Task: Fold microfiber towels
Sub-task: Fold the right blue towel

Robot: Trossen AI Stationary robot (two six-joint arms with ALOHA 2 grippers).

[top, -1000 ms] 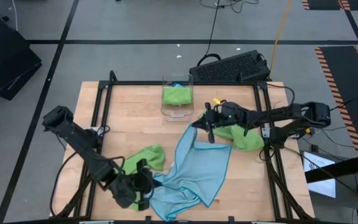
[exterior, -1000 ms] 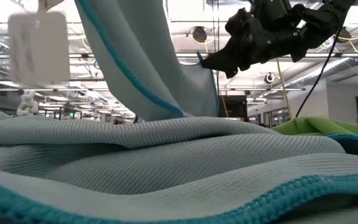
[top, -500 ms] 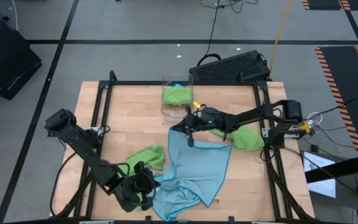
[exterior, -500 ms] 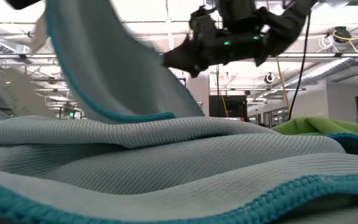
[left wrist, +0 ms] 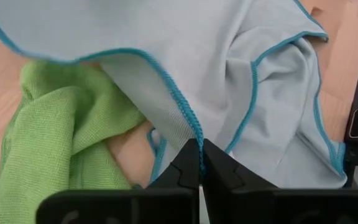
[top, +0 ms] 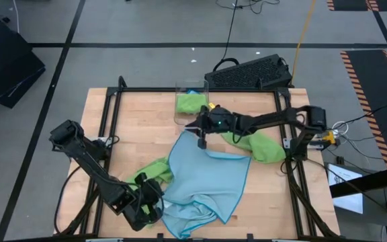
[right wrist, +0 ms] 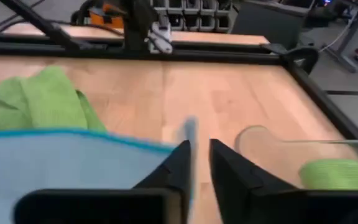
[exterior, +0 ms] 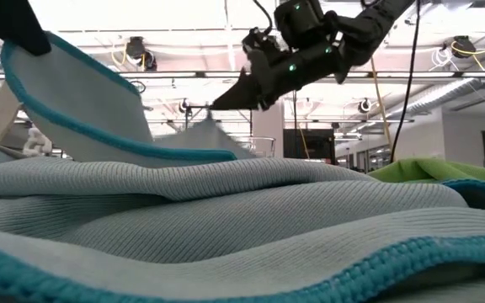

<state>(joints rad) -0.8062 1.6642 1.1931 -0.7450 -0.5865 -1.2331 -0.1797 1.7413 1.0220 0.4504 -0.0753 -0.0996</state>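
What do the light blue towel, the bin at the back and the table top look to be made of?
Light blue towel: soft ribbed microfiber-like cloth, matte, with a stitched teal edge; it drapes in folds. Bin: clear, probably plastic, since the green towel inside shows through its walls. Table top: light wood, with plank seams and grain visible, smooth finish.

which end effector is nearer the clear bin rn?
Right. The right end effector hovers just in front of the clear bin, over the blue towel. The left end effector is at the table's near edge, clamped on that towel's opposite corner.
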